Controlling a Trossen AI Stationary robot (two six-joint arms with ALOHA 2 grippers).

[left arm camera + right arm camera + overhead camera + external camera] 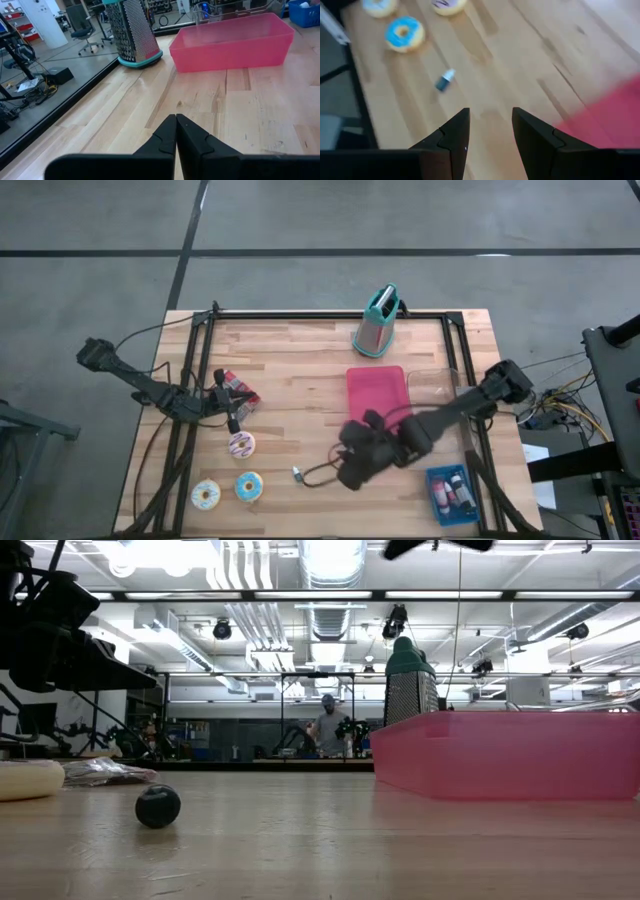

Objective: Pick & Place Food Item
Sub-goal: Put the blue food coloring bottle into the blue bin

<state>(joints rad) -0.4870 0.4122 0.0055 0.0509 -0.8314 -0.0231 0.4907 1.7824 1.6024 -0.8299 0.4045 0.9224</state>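
Three donuts lie flat on the table's near left part: a purple-iced one [241, 444], a blue-iced one [249, 485] and a pale one [206, 495]. The right wrist view shows the blue donut [404, 33] and the purple donut [449, 5] too. A pink tray [377, 395] sits at the middle right. My left gripper [176, 120] is shut and empty, just beyond the purple donut in the high view [232, 420]. My right gripper [490, 112] is open and empty above the table between the tray and the donuts [348, 470].
A metal grater with a teal top [377, 322] stands at the far edge. A blue bin [452, 495] sits at the near right corner. A small bottle [445, 80] and a snack packet [240, 388] lie on the table. A person [327, 725] stands far behind.
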